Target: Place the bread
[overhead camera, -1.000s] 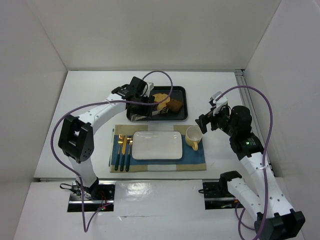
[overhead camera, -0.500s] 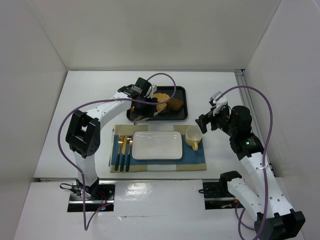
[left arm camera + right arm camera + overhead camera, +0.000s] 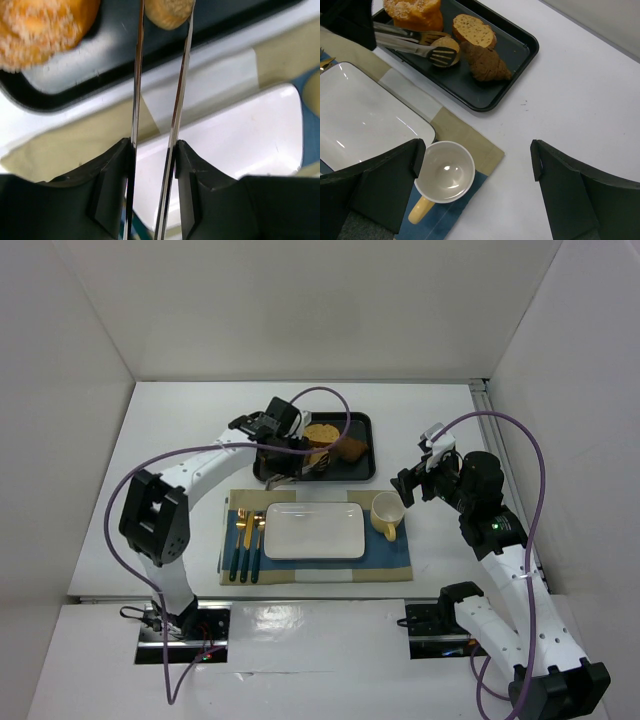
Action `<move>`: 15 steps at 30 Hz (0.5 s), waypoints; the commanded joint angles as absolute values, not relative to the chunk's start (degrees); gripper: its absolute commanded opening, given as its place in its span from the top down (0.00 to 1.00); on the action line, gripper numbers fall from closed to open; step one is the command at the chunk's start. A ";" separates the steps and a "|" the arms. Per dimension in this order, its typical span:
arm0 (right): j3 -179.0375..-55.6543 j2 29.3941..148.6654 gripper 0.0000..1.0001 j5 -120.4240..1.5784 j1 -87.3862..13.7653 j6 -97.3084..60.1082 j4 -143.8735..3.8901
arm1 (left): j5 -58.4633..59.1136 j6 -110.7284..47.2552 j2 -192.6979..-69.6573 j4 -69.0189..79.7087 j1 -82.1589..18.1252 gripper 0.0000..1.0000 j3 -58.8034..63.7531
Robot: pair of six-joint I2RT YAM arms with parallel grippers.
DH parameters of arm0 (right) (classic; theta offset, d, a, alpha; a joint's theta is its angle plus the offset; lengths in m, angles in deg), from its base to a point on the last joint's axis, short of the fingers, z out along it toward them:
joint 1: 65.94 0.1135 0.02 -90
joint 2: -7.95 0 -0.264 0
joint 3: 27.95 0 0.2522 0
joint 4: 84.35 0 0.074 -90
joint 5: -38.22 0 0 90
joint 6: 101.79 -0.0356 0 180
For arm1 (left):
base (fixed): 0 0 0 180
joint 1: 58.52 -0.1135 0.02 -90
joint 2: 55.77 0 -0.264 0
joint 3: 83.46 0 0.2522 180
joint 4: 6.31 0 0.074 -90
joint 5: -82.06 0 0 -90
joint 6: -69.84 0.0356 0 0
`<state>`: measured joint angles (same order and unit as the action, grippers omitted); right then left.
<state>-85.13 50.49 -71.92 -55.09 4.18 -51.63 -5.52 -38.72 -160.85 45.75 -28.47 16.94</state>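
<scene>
The bread is a small round tan bun on the black tray, and it also shows at the top of the left wrist view. My left gripper is shut on metal tongs, whose tips sit on either side of the bun. In the top view this gripper hangs over the tray's left part. My right gripper is open and empty above the table, right of the yellow cup, and it also shows in the top view.
The tray also holds an orange ruffled pastry, an oval bread slice and a brown croissant. A white plate lies on a blue and tan placemat, with cutlery at its left.
My left wrist has shifted a little over the tray's left part, with the tongs staying by the bun. The right arm has not moved.
</scene>
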 commanded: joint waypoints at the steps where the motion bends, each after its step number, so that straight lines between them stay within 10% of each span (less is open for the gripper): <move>1: -85.66 49.70 0.00 -71.47 -55.13 4.65 -51.69 | -5.74 -39.40 -151.08 47.08 -26.53 0.84 15.48; 15: -85.66 50.31 0.00 -72.00 -55.13 4.65 -51.69 | -7.15 -45.37 -128.54 53.58 -10.98 0.84 -4.82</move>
<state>-85.13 50.52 -71.97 -55.09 4.18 -51.63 -6.99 -42.53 -129.64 51.63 -13.11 -2.39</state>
